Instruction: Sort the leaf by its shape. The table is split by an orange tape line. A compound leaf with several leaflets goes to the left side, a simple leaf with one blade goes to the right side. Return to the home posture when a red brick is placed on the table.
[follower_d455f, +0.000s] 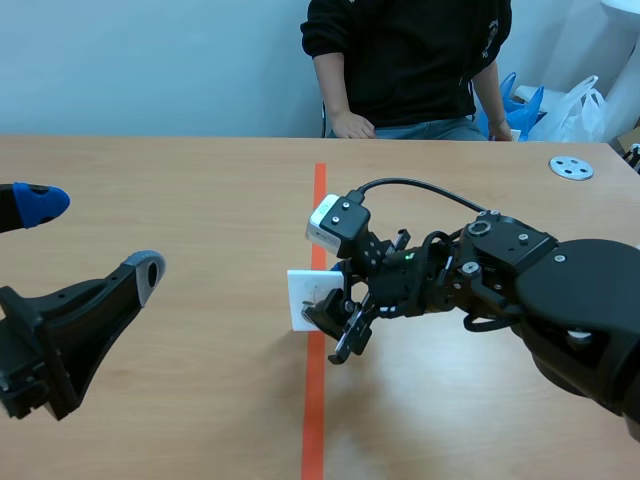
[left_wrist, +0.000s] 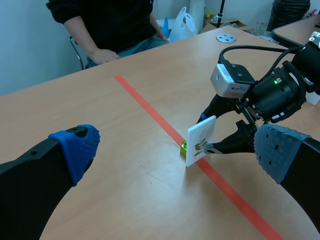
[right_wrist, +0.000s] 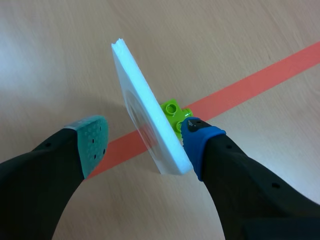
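Closest to the robot, well to the left of the orange tape line (follower_d455f: 319, 210), the left gripper (follower_d455f: 95, 238) hangs over the table (follower_d455f: 180, 180). Its 2 fingers are spread wide with nothing between them. It seems parked there to leave the job to the other arm, while its camera looks toward the line.

A little farther out, right at the tape line, stands the card (left_wrist: 200, 136). It is a white slab held upright by a small green brick (right_wrist: 172, 109) that sits on the line at its foot. Standing it up probably shows the printed leaf to the cameras and offers 2 flat faces to pinch.

The right gripper (right_wrist: 145, 141) comes in from the right of the line and straddles the card. Its teal pad (right_wrist: 92, 140) is clearly apart from the printed face. Its blue pad (right_wrist: 196, 137) is touching or just beside the back face, next to the brick. The fingers are partly spread and have hold of nothing yet; I judge they are set to close on the card.

The leaf print is small and dark. I cannot tell whether it shows several leaflets or 1 blade, so I cannot say which side of the line it belongs on.

At the far end of the line a person (follower_d455f: 410, 60) sits across the table, 1 hand (follower_d455f: 352, 125) resting at its edge. Far to the right of the line lies a round metal disc (follower_d455f: 571, 167), with plastic bags (follower_d455f: 570, 105) beyond the table.
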